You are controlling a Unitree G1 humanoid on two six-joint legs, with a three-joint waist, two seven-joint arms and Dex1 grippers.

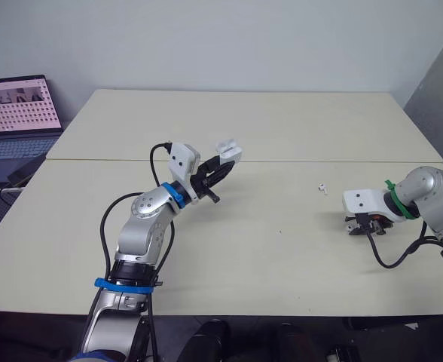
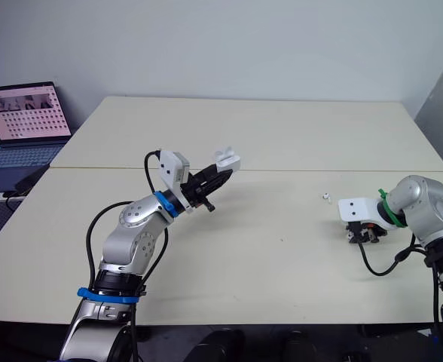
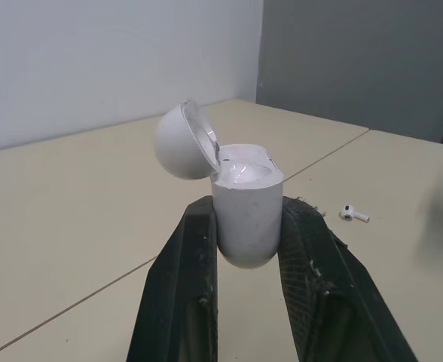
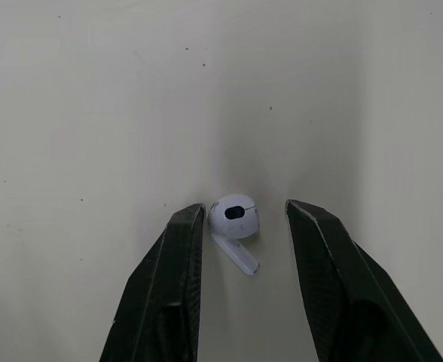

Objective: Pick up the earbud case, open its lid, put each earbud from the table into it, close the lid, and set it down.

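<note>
Two earbuds lay on the table [image 1: 282, 256] at inspection.

Head views: the left jaws held the earbud case [image 1: 228, 150] raised above the table's middle seam. One earbud [image 1: 322, 188] lay in the open to the right, well apart from the case. The right jaws were down at the table surface, near that earbud but further toward the right edge. A laptop [image 1: 18, 113] stood beyond the table's left edge (its screen showed a grid of thumbnails, nothing legible).

Left wrist view: the jaws were clamped on the case's lower body, one on each flank. The lid [image 3: 182, 142] was tipped back on its hinge and the interior exposed. No brand, label or writing could be read on the case.

Right wrist view: the jaws stood apart, straddling the second earbud [image 4: 234, 221], which lay flat between them, nearer one jaw.

Assessment: the earbud appeared light, hard, glossy and rounded, so it would likely squirt out under an off-centre pinch. A hold across the bulbous head seemed soundest. The case looked rigid and smooth, its hinge the weak point, so the grip below the lid was judged suitable.
</note>
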